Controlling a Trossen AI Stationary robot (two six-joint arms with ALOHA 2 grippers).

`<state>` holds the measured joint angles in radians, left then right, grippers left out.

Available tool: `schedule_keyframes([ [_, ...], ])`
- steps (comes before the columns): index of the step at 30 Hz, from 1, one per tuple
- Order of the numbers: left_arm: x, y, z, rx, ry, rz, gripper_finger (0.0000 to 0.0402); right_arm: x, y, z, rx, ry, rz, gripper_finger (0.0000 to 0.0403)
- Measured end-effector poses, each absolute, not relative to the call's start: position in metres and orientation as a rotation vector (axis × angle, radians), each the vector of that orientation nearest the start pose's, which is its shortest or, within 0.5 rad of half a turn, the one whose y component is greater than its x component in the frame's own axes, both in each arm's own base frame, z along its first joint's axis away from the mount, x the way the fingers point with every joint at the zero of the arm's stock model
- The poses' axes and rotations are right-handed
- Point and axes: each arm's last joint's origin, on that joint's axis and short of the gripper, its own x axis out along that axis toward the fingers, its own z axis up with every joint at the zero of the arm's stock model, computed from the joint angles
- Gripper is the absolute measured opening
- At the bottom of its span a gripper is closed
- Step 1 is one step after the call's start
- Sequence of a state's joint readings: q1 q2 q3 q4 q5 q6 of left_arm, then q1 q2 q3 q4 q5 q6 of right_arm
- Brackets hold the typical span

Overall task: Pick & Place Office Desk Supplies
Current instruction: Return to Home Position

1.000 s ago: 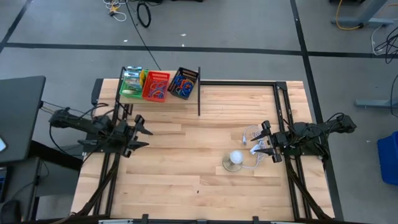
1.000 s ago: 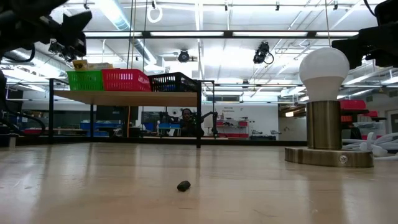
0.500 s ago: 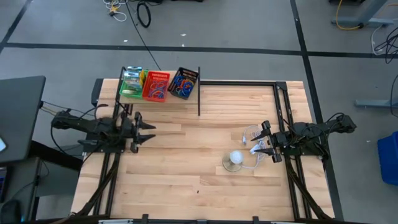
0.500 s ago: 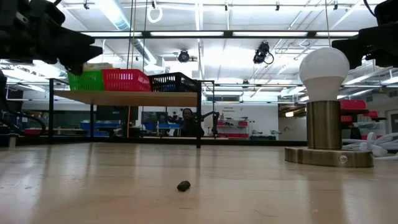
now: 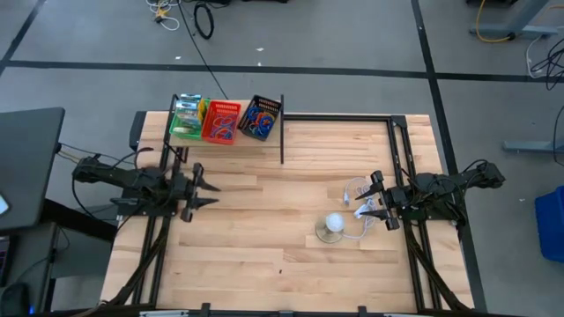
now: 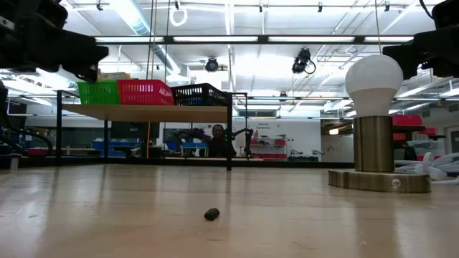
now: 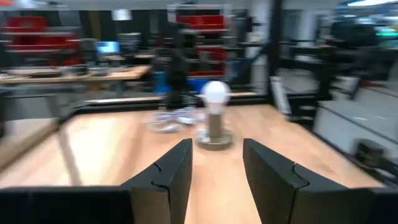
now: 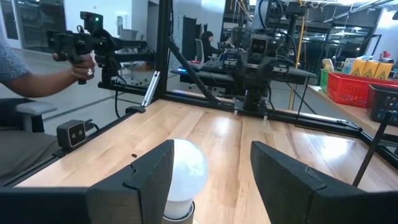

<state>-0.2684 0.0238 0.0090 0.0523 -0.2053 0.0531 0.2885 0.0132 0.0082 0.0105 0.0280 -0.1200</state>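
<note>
Now the left gripper (image 5: 206,190) hovers over the left side of the pale wooden table (image 5: 264,255), fingers spread and empty. The right gripper (image 5: 374,201), open wider and empty, hangs near a white ball-shaped lamp (image 5: 333,224). Tiny coloured loops (image 5: 259,119) and green printed packets (image 5: 186,116) lie in mesh baskets on the back-left raised shelf (image 6: 143,113).
</note>
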Motion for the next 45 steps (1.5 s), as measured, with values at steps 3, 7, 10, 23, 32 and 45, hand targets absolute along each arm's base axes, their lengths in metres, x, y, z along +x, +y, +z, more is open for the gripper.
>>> schedule_keyframes([
  [3,0.096,-0.023,0.169,0.047,-0.035,-0.139,0.0150,0.094,0.027,0.166,-0.118,-0.021,0.260,0.0222],
  [7,0.096,-0.023,0.169,0.045,-0.035,-0.145,0.0149,0.094,0.027,0.166,-0.118,-0.021,0.260,0.0222],
  [10,0.096,-0.023,0.169,0.045,-0.035,-0.146,0.0149,0.094,0.027,0.166,-0.118,-0.021,0.260,0.0222],
  [23,0.094,-0.029,0.169,0.099,-0.056,-0.358,0.0149,0.094,0.027,0.166,-0.119,-0.022,0.259,0.0222],
  [32,0.096,-0.024,0.167,0.052,-0.020,-0.207,0.0149,0.095,0.025,0.167,-0.110,-0.026,0.195,0.0222],
  [45,0.096,-0.015,0.171,0.143,-0.043,0.132,0.0149,0.098,-0.003,0.168,-0.090,-0.023,-0.034,0.0222],
])
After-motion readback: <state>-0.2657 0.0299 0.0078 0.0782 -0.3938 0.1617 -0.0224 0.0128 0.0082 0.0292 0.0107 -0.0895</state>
